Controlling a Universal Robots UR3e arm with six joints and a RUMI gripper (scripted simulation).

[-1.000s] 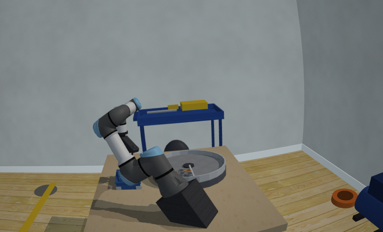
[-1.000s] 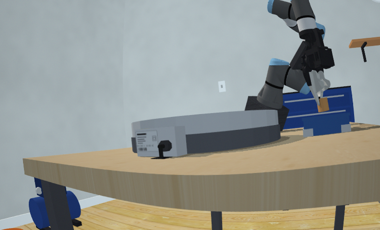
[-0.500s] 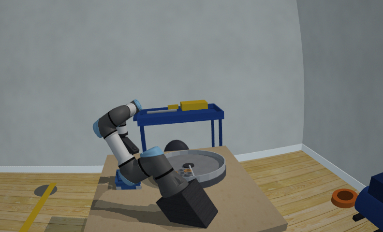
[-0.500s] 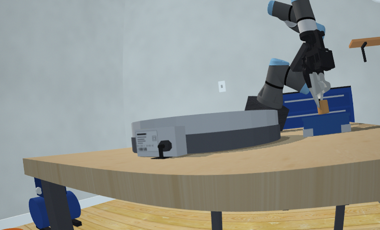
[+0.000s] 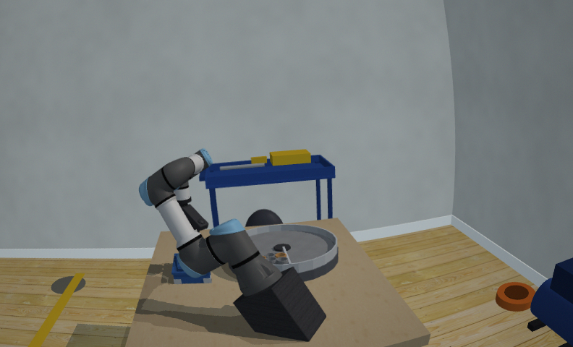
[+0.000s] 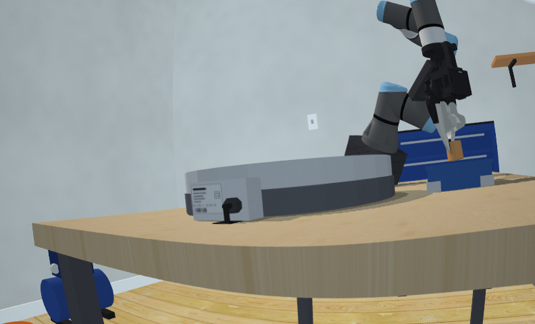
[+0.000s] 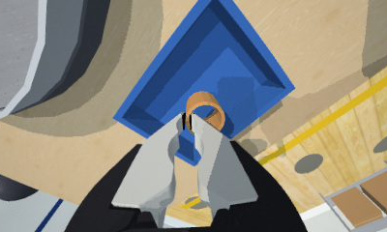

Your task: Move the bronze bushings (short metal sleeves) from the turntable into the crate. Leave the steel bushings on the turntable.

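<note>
My gripper (image 6: 450, 146) (image 7: 187, 113) is shut on the wall of a bronze bushing (image 6: 455, 150) (image 7: 195, 100). It holds the slightly tilted bushing just above the blue crate (image 5: 190, 277) (image 6: 459, 176) (image 7: 173, 60). The visible part of the crate's floor shows no bushing; the fingers hide its near corner. The round grey turntable (image 5: 332, 254) (image 6: 322, 172) (image 7: 12, 48) bears another bronze bushing (image 5: 280, 255) beside steel bushings (image 5: 270, 256), close to a thin white bar. A further orange edge shows at the arm, which partly hides this group.
The turntable's raised rim stands beside the crate. The arm's black base block (image 5: 283, 305) stands on the table (image 5: 358, 301) (image 6: 342, 232). A blue cart (image 5: 272, 176) with yellow boxes is behind the table. A grey control box (image 6: 226, 200) is on the turntable's side.
</note>
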